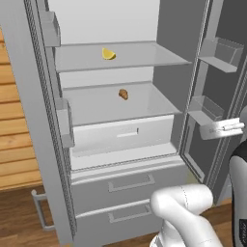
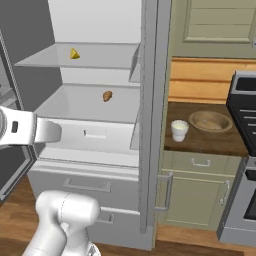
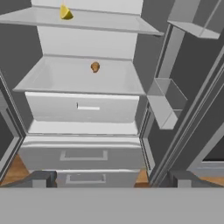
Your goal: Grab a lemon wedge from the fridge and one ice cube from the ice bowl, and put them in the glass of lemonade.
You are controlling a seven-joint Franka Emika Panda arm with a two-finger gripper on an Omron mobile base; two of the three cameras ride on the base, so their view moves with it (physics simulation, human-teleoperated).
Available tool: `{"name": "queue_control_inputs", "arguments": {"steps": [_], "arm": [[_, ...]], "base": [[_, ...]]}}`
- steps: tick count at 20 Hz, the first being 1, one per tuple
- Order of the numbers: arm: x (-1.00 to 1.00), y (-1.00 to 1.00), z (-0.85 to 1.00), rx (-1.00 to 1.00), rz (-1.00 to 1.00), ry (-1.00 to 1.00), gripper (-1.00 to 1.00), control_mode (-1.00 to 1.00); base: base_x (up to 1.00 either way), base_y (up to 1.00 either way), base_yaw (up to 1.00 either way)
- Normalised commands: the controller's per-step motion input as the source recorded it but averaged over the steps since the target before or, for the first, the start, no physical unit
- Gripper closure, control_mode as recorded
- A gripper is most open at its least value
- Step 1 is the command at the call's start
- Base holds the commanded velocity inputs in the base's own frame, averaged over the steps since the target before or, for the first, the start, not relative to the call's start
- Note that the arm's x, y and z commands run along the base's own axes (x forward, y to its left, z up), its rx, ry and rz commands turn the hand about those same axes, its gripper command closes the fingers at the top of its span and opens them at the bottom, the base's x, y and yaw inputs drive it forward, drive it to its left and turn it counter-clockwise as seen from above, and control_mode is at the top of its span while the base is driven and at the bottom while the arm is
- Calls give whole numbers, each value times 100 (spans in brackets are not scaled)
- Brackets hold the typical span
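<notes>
Lemon wedge (image 1: 108,54) on fridge (image 1: 120,58) shelf

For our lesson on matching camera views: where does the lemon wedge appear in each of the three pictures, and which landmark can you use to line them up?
Left base view: lemon wedge on the upper fridge shelf, upper middle of the picture.
Right base view: lemon wedge on the same shelf, upper left.
Hand view: lemon wedge near the top edge, left of centre.
Shared landmark: the small brown lump on the shelf below, slightly right of the wedge in all three.
</notes>
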Motion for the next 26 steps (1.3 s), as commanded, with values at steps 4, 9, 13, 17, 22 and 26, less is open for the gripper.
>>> {"name": "queue_control_inputs", "arguments": {"steps": [4,9,13,17,22,26], "arm": [[0,0,0,0,0,0,-100,100],[0,0,0,0,0,0,-100,100],[0,0,0,0,0,0,-100,100],[0,0,0,0,0,0,-100,100],[0,0,0,0,0,0,-100,100],[0,17,1,0,0,-7,-100,-100]], "base": [[25,9,0],[53,32,0],[67,34,0],[65,42,0],[33,39,0],[0,0,0]]}}
